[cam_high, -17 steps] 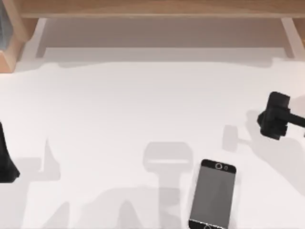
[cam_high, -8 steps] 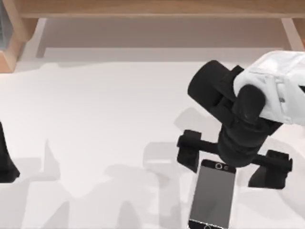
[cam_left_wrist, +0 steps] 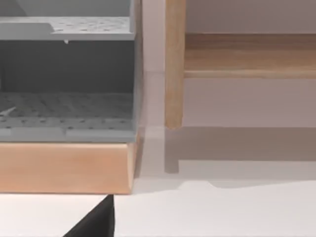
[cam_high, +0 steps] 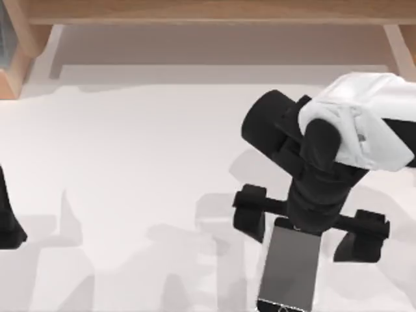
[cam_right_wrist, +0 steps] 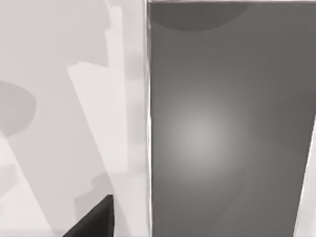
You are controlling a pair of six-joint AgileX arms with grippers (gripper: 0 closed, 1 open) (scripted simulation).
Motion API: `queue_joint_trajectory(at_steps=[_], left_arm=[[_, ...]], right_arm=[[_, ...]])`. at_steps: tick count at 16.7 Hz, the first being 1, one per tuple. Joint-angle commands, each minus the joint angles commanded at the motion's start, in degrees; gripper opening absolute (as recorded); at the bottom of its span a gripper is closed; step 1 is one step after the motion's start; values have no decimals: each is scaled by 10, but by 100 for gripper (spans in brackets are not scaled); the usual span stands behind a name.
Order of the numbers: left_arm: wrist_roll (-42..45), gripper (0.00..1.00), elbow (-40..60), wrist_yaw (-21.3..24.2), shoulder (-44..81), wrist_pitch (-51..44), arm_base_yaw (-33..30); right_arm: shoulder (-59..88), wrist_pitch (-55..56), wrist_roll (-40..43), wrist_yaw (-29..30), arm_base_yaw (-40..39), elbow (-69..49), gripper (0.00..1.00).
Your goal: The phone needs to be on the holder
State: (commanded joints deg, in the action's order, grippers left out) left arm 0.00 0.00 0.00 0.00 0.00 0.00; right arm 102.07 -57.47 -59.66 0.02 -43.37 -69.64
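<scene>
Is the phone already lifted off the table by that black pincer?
No, the phone lies flat on the white table, with the right pincer spread open above its far end.

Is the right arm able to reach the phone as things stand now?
Probably yes. The right pincer hangs spread directly over the phone at its far end, one finger on each side, and nothing lies between them. The left arm is parked at the table's left edge.

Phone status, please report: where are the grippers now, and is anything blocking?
Right gripper open, fingers straddling the phone's far end. Phone flat on table. Left arm parked at table's left edge. Nothing blocking.
</scene>
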Motion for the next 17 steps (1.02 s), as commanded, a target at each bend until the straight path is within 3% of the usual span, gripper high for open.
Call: queue_joint_trajectory(at_steps=[8,13,17], left_arm=[[0,100,0,0,0,0,0],[0,100,0,0,0,0,0],[0,100,0,0,0,0,0]], right_arm=[[72,157,-2,0,-3,82,100],[82,175,-3,0,-4,93,100],[82,175,-3,0,-4,93,70]])
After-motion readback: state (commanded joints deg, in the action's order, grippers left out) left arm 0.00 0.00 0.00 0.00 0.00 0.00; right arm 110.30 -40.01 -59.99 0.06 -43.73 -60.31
